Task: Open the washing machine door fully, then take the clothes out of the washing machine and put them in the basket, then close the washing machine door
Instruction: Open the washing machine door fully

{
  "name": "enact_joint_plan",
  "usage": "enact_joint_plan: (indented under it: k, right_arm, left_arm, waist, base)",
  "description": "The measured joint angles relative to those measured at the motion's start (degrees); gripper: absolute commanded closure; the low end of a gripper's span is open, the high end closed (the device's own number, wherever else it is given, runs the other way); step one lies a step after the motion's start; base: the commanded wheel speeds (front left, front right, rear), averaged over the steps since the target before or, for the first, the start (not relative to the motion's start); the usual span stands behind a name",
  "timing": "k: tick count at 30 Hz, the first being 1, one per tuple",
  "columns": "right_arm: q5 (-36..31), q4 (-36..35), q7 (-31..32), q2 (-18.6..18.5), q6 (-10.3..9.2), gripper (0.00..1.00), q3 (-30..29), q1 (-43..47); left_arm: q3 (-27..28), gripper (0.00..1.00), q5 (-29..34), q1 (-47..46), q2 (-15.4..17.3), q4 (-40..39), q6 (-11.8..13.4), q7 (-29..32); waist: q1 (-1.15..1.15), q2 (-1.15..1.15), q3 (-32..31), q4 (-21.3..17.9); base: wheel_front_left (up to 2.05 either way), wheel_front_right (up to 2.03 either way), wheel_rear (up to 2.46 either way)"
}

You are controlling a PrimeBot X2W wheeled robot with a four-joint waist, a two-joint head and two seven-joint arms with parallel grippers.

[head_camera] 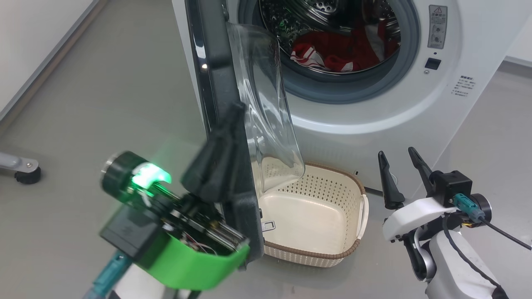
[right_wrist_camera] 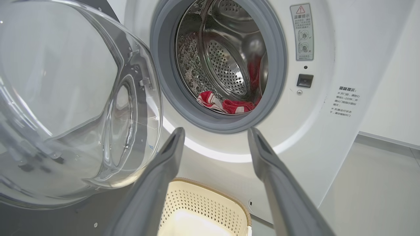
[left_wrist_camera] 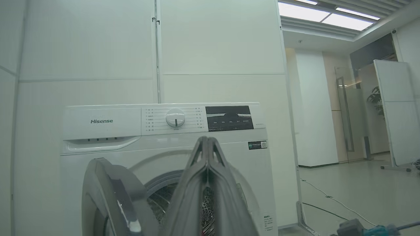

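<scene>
A: Grey floor (head_camera: 104, 104); washing machine door (head_camera: 216, 83) partly open, clothes (head_camera: 336, 52) low in drum (right_wrist_camera: 226, 65), six o'clock. Basket (head_camera: 316, 207) below.
B: Likely soft, light, limp: pinch a bunched fold. Left gripper (head_camera: 237, 112) clenched empty; right gripper (head_camera: 395, 153) released.

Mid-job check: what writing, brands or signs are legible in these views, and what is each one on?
"Hisense": on the washing machine, upper front panel, left of the dial.
Warning triangle sign: on the sticker right of the drum opening; its text is too small to read.
Printed lines lower on the front: too small.
Markings around the dial and on the dark display panel: blurred.
Small label under the display: unreadable.
</scene>
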Motion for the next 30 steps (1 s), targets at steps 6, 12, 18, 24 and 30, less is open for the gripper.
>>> enact_joint_plan:
  k: [6,12,18,24,30]
  right_arm:
    - [-0.4,0.2,0.0,0.3,0.02,0.0,-0.6,0.1]
    - [-0.7,0.2,0.0,0.6,0.51,0.0,-1.1,0.2]
    - [-1.0,0.3,0.0,0.8,0.54,0.0,-1.4,0.3]
    - [-1.6,0.3,0.0,1.0,0.62,0.0,-1.7,0.3]
    - [-2.2,0.3,0.0,1.1,0.94,0.0,-2.0,0.3]
  left_arm:
    - [-10.0,1.0,-4.3,1.6,3.8,-2.6,0.0,5.2]
    - [-14.9,1.0,-7.8,3.1,7.9,-3.8,-0.1,10.5]
    - [-17.2,1.0,-10.5,6.1,11.1,-3.1,-0.1,16.1]
    - [-16.7,1.0,-12.8,8.9,12.7,-0.8,-0.1,20.1]
    - [-15.0,1.0,-13.8,9.1,13.2,0.5,-0.1,20.9]
  waist:
    - [0.0,0.0,-0.3,0.0]
    - [0.0,0.0,-0.4,0.1]
    - [0.0,0.0,-0.2,0.2]
    - [0.0,0.0,0.4,0.4]
    - [0.0,0.0,0.9,0.4]
  base:
    - [0.0,0.0,0.0]
    - [0.0,0.0,0.0]
    - [0.0,0.0,0.0]
    - [0.0,0.0,0.0]
    - [0.0,0.0,0.0]
